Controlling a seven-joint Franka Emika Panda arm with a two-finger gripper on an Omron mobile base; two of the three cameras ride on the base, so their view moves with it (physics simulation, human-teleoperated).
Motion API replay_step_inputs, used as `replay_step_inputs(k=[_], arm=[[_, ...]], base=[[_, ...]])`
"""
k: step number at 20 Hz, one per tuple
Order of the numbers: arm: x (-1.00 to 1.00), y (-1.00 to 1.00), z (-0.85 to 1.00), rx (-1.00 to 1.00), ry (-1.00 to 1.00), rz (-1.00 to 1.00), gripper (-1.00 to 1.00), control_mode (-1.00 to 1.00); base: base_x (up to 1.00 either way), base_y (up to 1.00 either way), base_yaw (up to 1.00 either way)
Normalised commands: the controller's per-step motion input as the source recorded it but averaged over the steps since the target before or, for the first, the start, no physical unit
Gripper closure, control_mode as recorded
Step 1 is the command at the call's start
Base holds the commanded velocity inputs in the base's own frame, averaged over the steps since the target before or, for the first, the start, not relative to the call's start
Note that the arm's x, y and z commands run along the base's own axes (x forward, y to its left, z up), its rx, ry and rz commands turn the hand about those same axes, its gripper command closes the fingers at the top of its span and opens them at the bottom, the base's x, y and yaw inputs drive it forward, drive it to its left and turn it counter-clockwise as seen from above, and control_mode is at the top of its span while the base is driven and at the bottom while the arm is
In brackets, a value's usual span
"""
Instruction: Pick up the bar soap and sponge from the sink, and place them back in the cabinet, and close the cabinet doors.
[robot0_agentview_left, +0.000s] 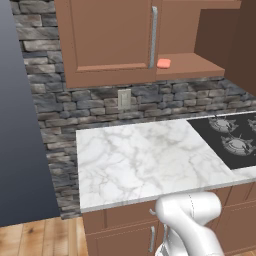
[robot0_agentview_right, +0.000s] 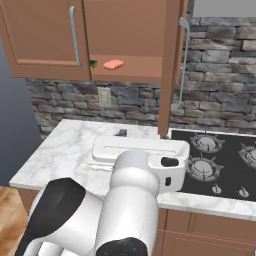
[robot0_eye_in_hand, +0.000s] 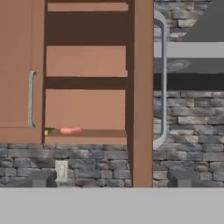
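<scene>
The salmon-pink bar soap lies flat on the lowest plain wooden shelf of the large brown wooden wall cabinet, toward the shelf's left part. Just left of it a sliver of the green and yellow sponge peeks from behind the left brown panel door, which is closed and carries a long vertical silver bar handle. The right brown panel door stands swung out edge-on, its own curved silver handle on the far side, so the cabinet's right half is open.

Below runs a grey stacked-stone backsplash with a pale wall outlet, then a white marble counter and a black gas stovetop to its right. The open door's edge hangs over the seam between counter and stovetop.

In the hand view the two dark fingertips of the gripper stand wide apart at the bottom with nothing between them, aimed at the open cabinet, well apart from the soap. That view also shows two higher shelves inside. The left base view shows the soap, but the closed door hides the sponge there. The right base view has the white arm filling its foreground, covering part of the counter.
</scene>
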Motion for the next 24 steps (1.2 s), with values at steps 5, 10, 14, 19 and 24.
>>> replay_step_inputs(k=[5, 10, 14, 19, 24], arm=[[0.06, -0.27, -0.05, 0.00, -0.02, 0.07, -1.00, -1.00], [0.11, -0.22, -0.04, 0.00, -0.01, 0.07, -1.00, -1.00], [0.14, -0.21, -0.07, 0.00, -0.01, 0.07, -1.00, -1.00], [0.13, -0.19, -0.10, 0.00, -0.01, 0.07, -1.00, -1.00], [0.20, -0.21, -0.09, 0.00, -0.02, 0.07, -1.00, -1.00]], base=[[0.00, 0.00, 0.00], [0.00, 0.00, 0.00], [0.00, 0.00, 0.00], [0.00, 0.00, 0.00], [0.00, 0.00, 0.00]])
